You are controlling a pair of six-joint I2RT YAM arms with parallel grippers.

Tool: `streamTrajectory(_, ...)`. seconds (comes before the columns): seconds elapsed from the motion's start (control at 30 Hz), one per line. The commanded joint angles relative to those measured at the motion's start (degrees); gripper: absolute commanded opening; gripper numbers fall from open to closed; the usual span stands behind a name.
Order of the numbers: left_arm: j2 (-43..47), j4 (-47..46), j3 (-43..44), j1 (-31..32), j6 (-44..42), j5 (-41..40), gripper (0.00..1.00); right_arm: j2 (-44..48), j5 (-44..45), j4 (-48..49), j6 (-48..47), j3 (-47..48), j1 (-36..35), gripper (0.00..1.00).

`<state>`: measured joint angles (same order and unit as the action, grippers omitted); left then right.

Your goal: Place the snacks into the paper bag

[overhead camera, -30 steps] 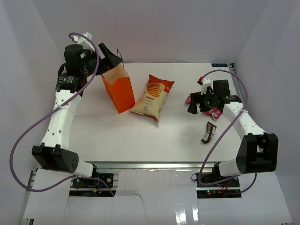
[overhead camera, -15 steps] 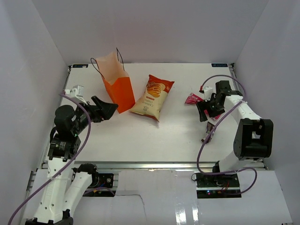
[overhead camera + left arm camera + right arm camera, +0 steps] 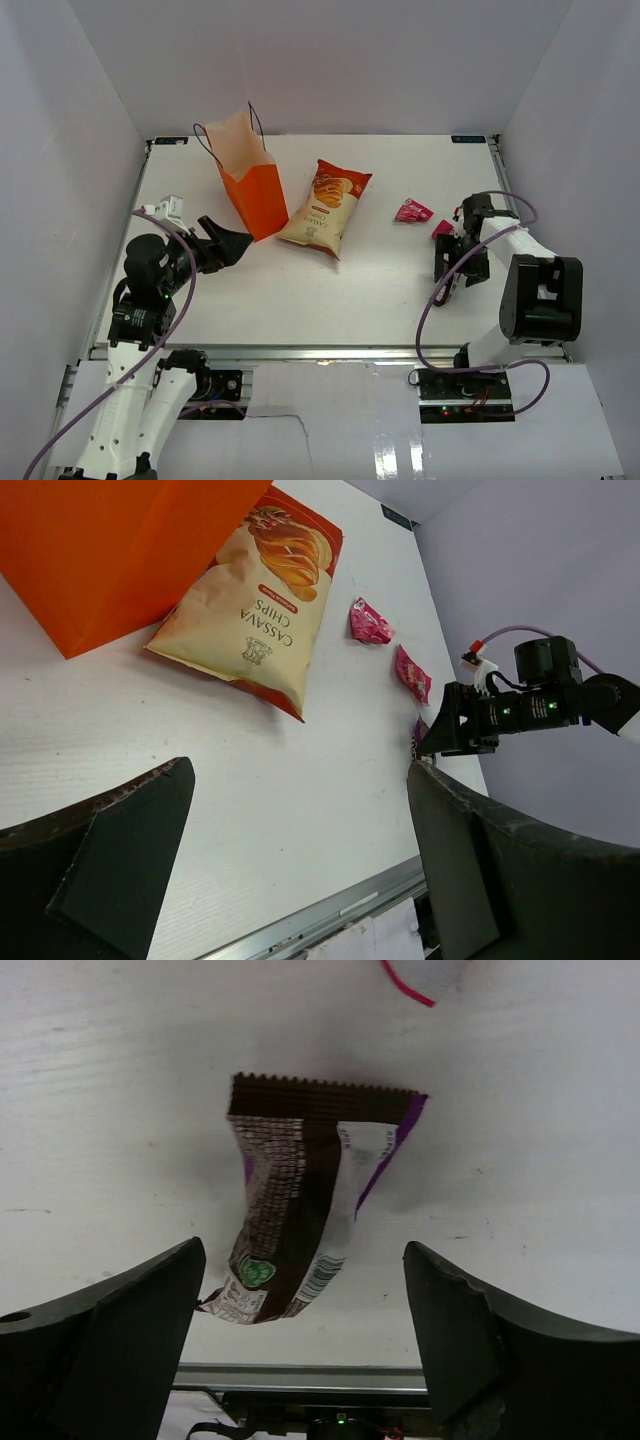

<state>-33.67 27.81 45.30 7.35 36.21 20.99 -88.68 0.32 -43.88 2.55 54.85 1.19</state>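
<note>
The chip bag (image 3: 325, 205) and brown packet (image 3: 295, 1220) lie outside the paper bag (image 3: 255, 195) (its depths hidden). The left hand (image 3: 228, 247) and right hand (image 3: 300, 1335) are spread, empty.

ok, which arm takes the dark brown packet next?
Right. The open right gripper hovers directly above the dark brown packet; the left gripper, also open, sits across the table near the paper bag.

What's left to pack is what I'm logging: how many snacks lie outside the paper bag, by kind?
Large chip bag: 1
Pink packets: 2
Dark brown packet: 1
Total: 4 in view outside the paper bag
</note>
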Motion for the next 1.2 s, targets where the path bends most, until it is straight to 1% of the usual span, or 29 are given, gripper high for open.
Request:
streamTrajectory(0.0, 0.27, -0.48, -1.0, 0.12, -0.35, 0.01, 0.98, -1.74, -0.21, -0.07, 3.96, 0.52, 2.5, 0.83)
streamTrajectory(0.07, 0.45, -0.48, -1.35, 0.12, -0.08, 0.27, 0.98, -2.89, -2.51, 0.81, 3.43, 0.43, 3.46, 0.76)
streamTrajectory(0.1, 0.88, -0.39, -1.53, 0.12, 0.0, 0.28, 0.98, -3.59, -2.69, 1.33, 3.26, 0.43, 3.73, 0.67)
streamTrajectory(0.17, 1.5, 0.22, -1.62, 0.12, 0.09, 0.01, 0.98, -4.13, -3.65, 2.48, 2.9, 0.35, 4.6, 0.6)
streamTrajectory(0.2, 1.85, 0.57, -1.62, 0.12, 0.09, -0.51, 0.98, -4.56, -4.27, 2.57, 2.38, 0.35, 4.78, 0.52)
streamTrajectory(0.23, 2.46, 0.92, -1.53, 0.12, -0.08, -0.78, 0.98, -4.48, -5.23, 3.09, 2.11, 0.17, 5.13, 0.48)
streamTrajectory(0.27, 2.82, 1.45, -1.62, 0.12, 0.0, -1.04, 0.98, -4.31, -5.59, 3.27, 1.68, 0.08, 5.22, 0.42)
streamTrajectory(0.37, 3.87, 1.98, -1.97, 0.11, 0.27, -1.22, 0.98, -3.25, -7.69, 4.41, 0.45, 0.17, 5.4, 0.33)
streamTrajectory(0.4, 4.14, 2.16, -1.97, 0.12, 0.44, -1.22, 0.98, -2.03, -8.4, 4.85, -0.25, 0.26, 5.4, 0.26)
streamTrajectory(0.43, 4.57, 2.24, -2.14, 0.12, 0.44, -1.31, 0.98, -1.24, -9.71, 5.55, -1.48, 0.34, 5.31, 0.23)
streamTrajectory(0.5, 4.84, 2.51, -2.14, 0.03, 0.44, -1.39, 0.98, 1.65, -11.82, 7.74, -3.41, 0.69, 5.23, 0.22)
streamTrajectory(0.57, 5.37, 2.51, -2.06, 0.12, 0.27, -1.39, 0.98, 3.68, -16.81, 8.54, -10.51, 2.62, 4.26, 0.21)
streamTrajectory(0.6, 5.54, 2.6, -2.06, 0.12, 0.27, -1.39, 0.98, 5.52, -21.1, 7.5, -14.37, 3.85, 4.0, 0.22)
streamTrajectory(0.63, 5.63, 2.51, -2.14, 0.12, 0.27, -1.39, 0.98, 6.41, -29.24, 6.8, -18.5, 5.34, 2.78, 0.22)
streamTrajectory(0.67, 5.63, 2.42, -2.14, 0.12, 0.09, -1.39, 0.98, 7.38, -31.67, 6.44, -24.11, 8.49, 1.72, 0.22)
streamTrajectory(0.7, 5.46, 2.33, -2.23, 0.03, 0.09, -1.31, 0.98, 8.95, -34.57, 6.44, -27.21, 10.26, 0.32, 0.22)
streamTrajectory(0.73, 5.28, 2.25, -2.32, 0.11, 0.09, -1.13, 0.98, 9.49, -39.99, 5.04, -30.81, 12.37, -3.79, 0.22)
streamTrajectory(0.77, 5.11, 1.9, -2.32, 0.03, 0.01, -0.78, 0.98, 10.02, -41.17, 4.77, -35.72, 14.74, -6.26, 0.22)
streamTrajectory(0.8, 4.67, 1.81, -2.41, 0.11, 0.09, -0.69, 0.98, 10.46, -42.14, 5.11, -37.6, 19.11, -9.07, 0.22)
streamTrajectory(0.83, 4.41, 1.63, -2.49, 0.12, 0.27, -0.6, 0.98, 10.46, -42.07, 5.64, -39.62, 21.42, -15.02, 0.22)
streamTrajectory(0.87, 3.88, 1.46, -2.5, 0.12, 0.18, -0.25, 0.98, 10.2, -41.11, 7.12, -40.94, 25.35, -18.21, 0.22)
streamTrajectory(0.9, 3.79, 1.37, -2.41, 0.12, 0.27, -0.16, 0.98, 9.76, -38.23, 10.45, -40.95, 27.4, -24.42, 0.22)
streamTrajectory(0.97, 3.53, 1.28, -2.23, 0.12, 0.27, -0.08, 0.98, 6.44, -35.05, 13.02, -40.52, 32.49, -30.34, 0.24)
streamTrajectory(1.0, 3.79, 1.28, -2.23, 0.03, 0.27, -0.08, 0.98, 4.68, -31.21, 14.42, -39.38, 38.6, -32.89, 0.24)
streamTrajectory(1.03, 3.96, 1.28, -2.23, 0.03, 0.27, -0.16, 0.98, 2.92, -29.34, 16.0, -38.07, 42.06, -37.1, 0.24)
streamTrajectory(1.07, 4.31, 1.28, -2.32, 0.11, 0.36, -0.42, 0.98, -1.45, -27.93, 18.89, -36.66, 45.57, -38.7, 0.24)
streamTrajectory(1.1, 4.58, 1.28, -2.49, 0.12, 0.53, -0.51, 0.98, -3.93, -25.22, 19.96, -34.21, 49.44, -40.2, 0.24)
streamTrajectory(1.13, 5.27, 1.28, -2.84, 0.12, 0.71, -0.6, 0.98, -6.39, -23.71, 20.84, -32.8, 57.65, -42.91, 0.25)
streamTrajectory(1.17, 5.72, 1.37, -3.2, 0.12, 1.32, -0.69, 0.98, -11.89, -22.65, 22.16, -31.56, 62.09, -43.98, 0.25)
